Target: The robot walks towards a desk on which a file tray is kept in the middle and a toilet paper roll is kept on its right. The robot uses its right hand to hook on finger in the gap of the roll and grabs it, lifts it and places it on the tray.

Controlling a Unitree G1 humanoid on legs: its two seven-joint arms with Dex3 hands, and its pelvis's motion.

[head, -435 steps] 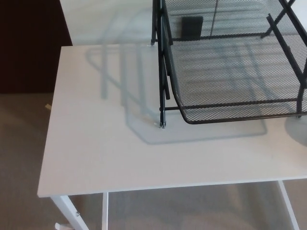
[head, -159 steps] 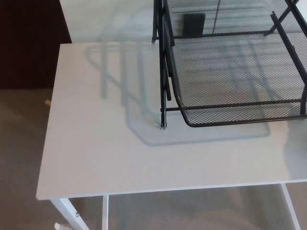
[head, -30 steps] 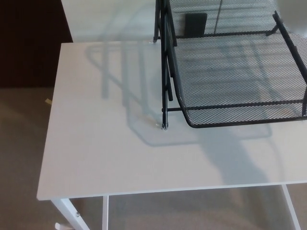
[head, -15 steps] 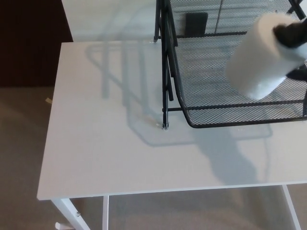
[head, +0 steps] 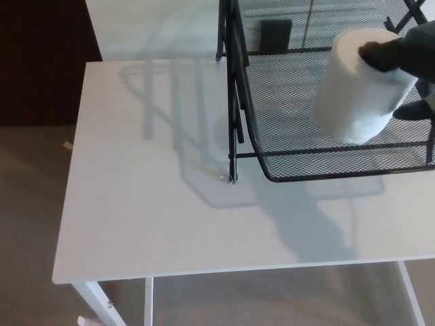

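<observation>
White desk (head: pixel 149 204) carries black wire-mesh file tray (head: pixel 319 173). Black right hand (head: pixel 404 58) clamped on tilted white toilet paper roll (head: pixel 353 95), above tray

Rectangular white desk top (head: pixel 136 204): smooth board, faint satin sheen. Black metal file tray (head: pixel 326 174): fine wire mesh on a painted rod frame, matt. White cylindrical toilet paper roll (head: pixel 357 95): soft matt paper. Black right hand (head: pixel 408 51): matt casing. Beige floor carpet (head: pixel 27 224): rough, short pile.
</observation>
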